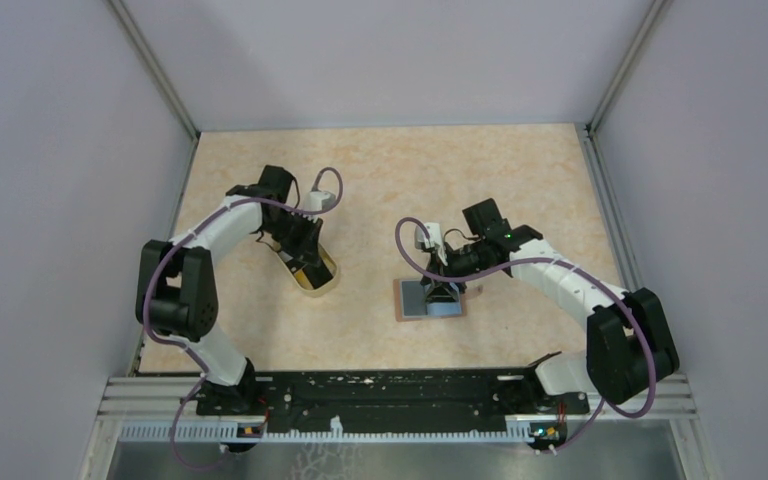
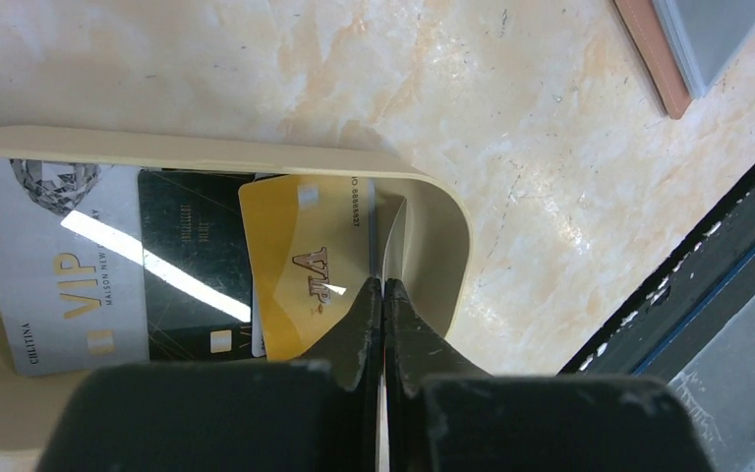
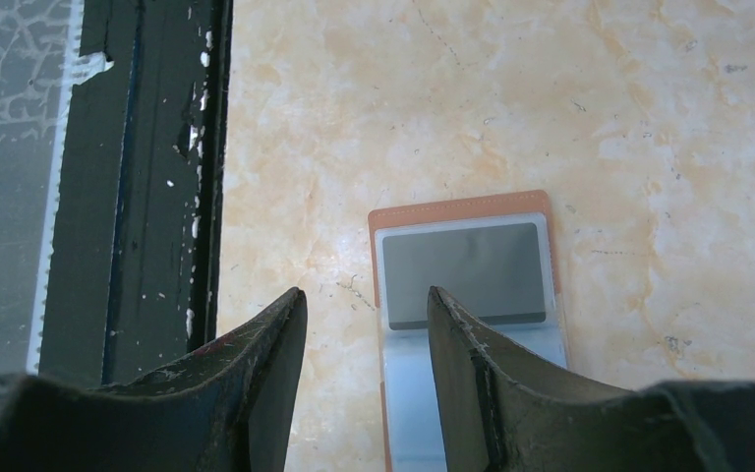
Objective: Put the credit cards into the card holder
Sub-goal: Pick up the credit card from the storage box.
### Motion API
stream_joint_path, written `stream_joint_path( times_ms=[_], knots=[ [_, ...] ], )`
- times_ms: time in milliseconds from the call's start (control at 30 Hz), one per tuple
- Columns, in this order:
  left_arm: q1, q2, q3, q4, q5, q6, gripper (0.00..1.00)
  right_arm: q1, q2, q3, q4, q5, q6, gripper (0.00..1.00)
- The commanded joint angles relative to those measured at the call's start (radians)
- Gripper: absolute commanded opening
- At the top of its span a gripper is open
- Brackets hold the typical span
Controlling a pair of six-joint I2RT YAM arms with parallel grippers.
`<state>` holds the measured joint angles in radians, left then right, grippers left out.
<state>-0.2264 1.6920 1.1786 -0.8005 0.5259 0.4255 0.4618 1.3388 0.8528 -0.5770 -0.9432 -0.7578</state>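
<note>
As the overhead view shows them, my two arms stand over the marbled tabletop (image 1: 410, 170), one at each item.

Left side: my left gripper (image 2: 383, 283) is lowered into the one cream plastic cup (image 2: 447, 211). Its fingers are pressed together with no gap showing. A pale sliver runs up from the tips. I cannot tell whether it is a card nipped edge-on or part of the cup wall.

Credit cards (image 2: 256, 265), counted in the left wrist view: four that I can tell apart, all inside the cup.
1. One silver-white VIP card (image 2: 54, 265), at the left.
2. One black card (image 2: 192, 261), beside it and partly over it.
3. One gold VIP card (image 2: 300, 261), overlapping the black one and just beside my fingertips.
4. One white card (image 2: 359, 211), its edge showing behind the gold one.

Right side: one card holder (image 3: 462, 211) lies open and flat on the table, right of centre, near the black base rail (image 3: 147, 197) and well apart from the cup. It has a reddish-brown border and pale blue sleeves. The top pocket shows a dark grey rectangle, and I cannot tell whether that is a card.

My right gripper (image 3: 366, 293) hangs over the holder's near end. The fingers are partly open with nothing between them. One finger lies across the sleeves in the wrist view and the other is over bare tabletop. I cannot tell whether either touches.
</note>
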Motion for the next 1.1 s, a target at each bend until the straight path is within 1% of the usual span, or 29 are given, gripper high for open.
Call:
stream_joint_path(
  times_ms=[0,133,200,333,433,500,567,633,700,733,767,800,833,867,900,967,1067],
  knots=[
    [0.007,-0.032,0.002,-0.026,0.007,-0.026,0.00,0.005,0.006,0.045,0.005,-0.017,-0.008,0.48],
    [0.007,-0.083,0.025,-0.032,-0.016,-0.073,0.00,0.005,0.009,0.045,0.006,-0.016,-0.008,0.48],
    [0.007,-0.116,0.046,-0.056,-0.013,-0.082,0.00,0.005,0.012,0.045,0.004,-0.016,-0.008,0.48],
    [0.007,-0.178,0.094,-0.097,-0.057,-0.114,0.00,0.005,0.013,0.046,0.004,-0.017,-0.008,0.48],
    [0.007,-0.236,0.110,-0.101,-0.085,-0.172,0.00,0.005,0.011,0.048,-0.001,-0.023,-0.011,0.48],
    [0.007,-0.291,0.089,-0.066,-0.053,-0.248,0.00,0.005,0.004,0.048,-0.006,-0.037,-0.022,0.48],
    [0.007,-0.367,0.028,0.024,0.021,-0.376,0.00,0.005,-0.008,0.048,-0.018,-0.062,-0.045,0.48],
    [0.007,-0.435,-0.082,0.169,0.146,-0.552,0.00,0.005,-0.027,0.046,-0.031,-0.087,-0.069,0.49],
    [0.007,-0.490,-0.233,0.412,0.352,-0.725,0.00,0.005,-0.051,0.048,-0.041,-0.113,-0.082,0.50],
    [0.007,-0.507,-0.319,0.552,0.471,-0.845,0.00,0.005,-0.064,0.047,-0.041,-0.126,-0.081,0.51],
    [0.007,-0.517,-0.394,0.712,0.540,-0.965,0.00,0.005,-0.075,0.048,-0.038,-0.132,-0.071,0.52],
    [0.006,-0.522,-0.465,0.851,0.577,-1.054,0.00,0.005,-0.089,0.049,-0.030,-0.137,-0.050,0.52],
    [0.002,-0.527,-0.522,0.956,0.583,-1.132,0.00,0.005,-0.096,0.051,-0.020,-0.140,-0.017,0.53],
    [-0.012,-0.532,-0.569,1.064,0.572,-1.169,0.00,0.005,-0.099,0.058,-0.011,-0.146,0.013,0.55],
    [-0.026,-0.534,-0.611,1.122,0.559,-1.191,0.00,0.005,-0.099,0.065,-0.007,-0.151,0.045,0.57],
    [-0.062,-0.530,-0.668,1.202,0.526,-1.208,0.00,0.005,-0.090,0.079,-0.001,-0.165,0.108,0.61],
    [-0.141,-0.528,-0.723,1.251,0.440,-1.174,0.00,0.005,-0.060,0.092,0.005,-0.174,0.180,0.66]
  ],
)
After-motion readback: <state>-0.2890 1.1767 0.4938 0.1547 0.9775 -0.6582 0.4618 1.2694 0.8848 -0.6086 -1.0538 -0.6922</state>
